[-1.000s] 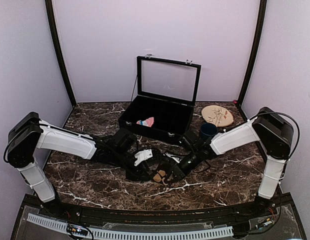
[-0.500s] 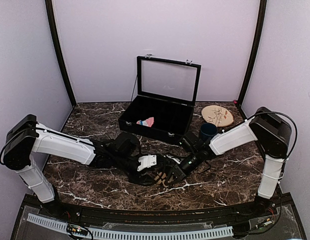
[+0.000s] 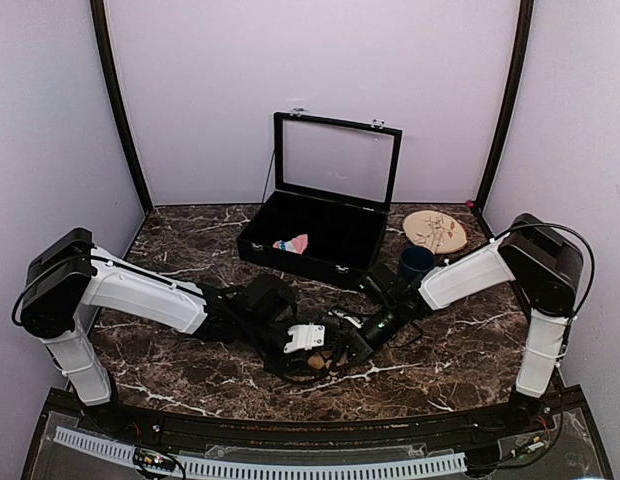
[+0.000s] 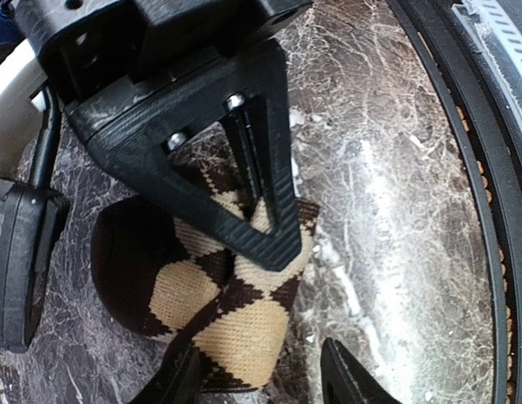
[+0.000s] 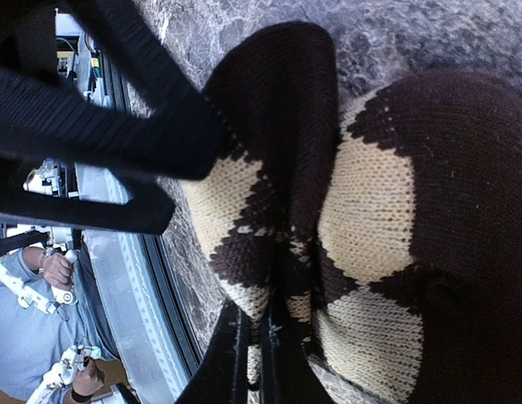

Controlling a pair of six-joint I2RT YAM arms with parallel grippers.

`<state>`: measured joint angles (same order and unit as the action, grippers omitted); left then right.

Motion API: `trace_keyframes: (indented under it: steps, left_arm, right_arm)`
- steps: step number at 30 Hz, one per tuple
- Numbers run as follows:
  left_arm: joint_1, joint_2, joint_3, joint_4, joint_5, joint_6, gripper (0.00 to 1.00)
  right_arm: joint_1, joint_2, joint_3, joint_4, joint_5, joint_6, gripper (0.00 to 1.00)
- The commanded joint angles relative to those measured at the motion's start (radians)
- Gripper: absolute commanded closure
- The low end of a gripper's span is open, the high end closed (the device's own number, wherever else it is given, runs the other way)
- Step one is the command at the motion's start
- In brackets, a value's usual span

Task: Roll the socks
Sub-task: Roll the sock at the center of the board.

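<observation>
The dark brown sock with tan argyle diamonds [image 4: 219, 295] lies bunched in a loose roll on the marble, near the front middle of the table [image 3: 319, 362]. My right gripper [image 5: 263, 358] is shut on a fold of it, pinching the knit between its two fingers. My left gripper [image 4: 261, 383] is open, its jaws straddling the end of the roll, with the left finger against the fabric and a gap on the right. Both grippers meet over the sock in the top view, the left [image 3: 320, 350] and the right [image 3: 352, 343]. The pink sock [image 3: 290, 243] lies inside the black box.
A black box [image 3: 335, 262] with its glass lid raised stands at the back middle. A dark blue cup [image 3: 415, 262] and a round wooden disc [image 3: 435, 232] sit at the back right. The table's black front rail [image 4: 497, 252] runs close beside the sock.
My left arm has reached further right and toward the front edge, bringing its gripper onto the argyle sock. The right gripper has kept its hold and barely moved.
</observation>
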<state>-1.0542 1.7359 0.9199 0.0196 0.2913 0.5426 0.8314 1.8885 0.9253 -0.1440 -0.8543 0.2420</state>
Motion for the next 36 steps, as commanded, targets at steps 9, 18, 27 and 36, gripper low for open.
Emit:
trace_keyframes:
  steps: [9, 18, 27, 36]
  left_arm:
    - [-0.01, 0.034, 0.056, -0.012, -0.042, 0.064, 0.5]
    - [-0.012, 0.077, 0.083, -0.062, -0.012, 0.079, 0.55]
    - [-0.012, 0.094, 0.091, -0.088, -0.004, 0.076, 0.62]
    - [-0.012, 0.128, 0.123, -0.137, 0.024, 0.067, 0.75]
  right_arm:
    - [-0.005, 0.016, 0.013, -0.056, 0.006, -0.027, 1.0]
    - [-0.006, 0.017, 0.015, -0.058, -0.004, -0.033, 1.0]
    - [-0.006, 0.022, 0.017, -0.06, -0.004, -0.036, 1.0]
    - [-0.007, 0.014, 0.015, -0.056, 0.002, -0.027, 1.0]
